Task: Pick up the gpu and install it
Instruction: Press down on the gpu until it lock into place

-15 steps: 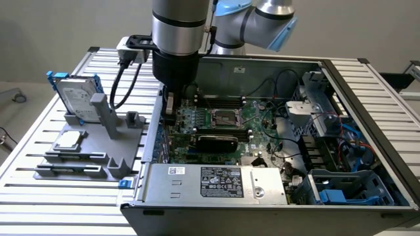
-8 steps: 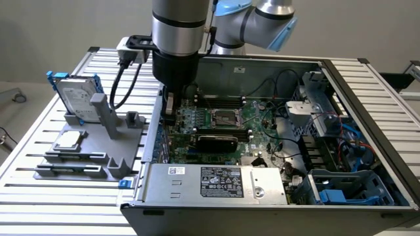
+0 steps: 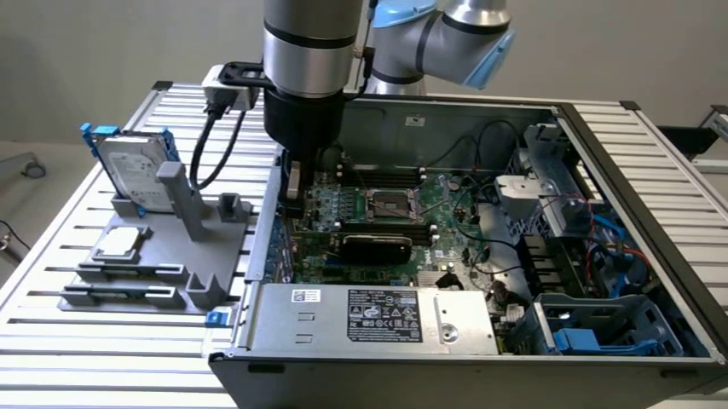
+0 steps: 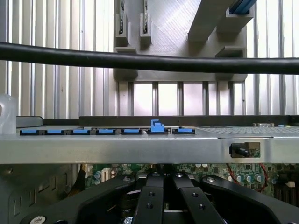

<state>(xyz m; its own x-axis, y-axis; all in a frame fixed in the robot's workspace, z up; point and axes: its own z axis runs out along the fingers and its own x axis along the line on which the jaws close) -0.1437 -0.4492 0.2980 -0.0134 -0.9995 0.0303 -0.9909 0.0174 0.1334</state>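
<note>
- We see the gripper (image 3: 293, 183) lowered inside the open computer case (image 3: 637, 196), at the wall on the exterior view's left, over the motherboard (image 3: 393, 209).
- Fingers (image 4: 149, 205) are closed together; whether they pinch anything we cannot tell.
- The gpu (image 3: 376, 248), black shroud up, lies seated across the motherboard, just beside the fingers toward the exterior view's right and nearer the camera.
- Its long axis runs left-right in the exterior view; bracket end not visible.
- Grey fixture (image 3: 148, 273) on the table (image 3: 68, 341) holds a hard drive (image 3: 131, 175).
</note>
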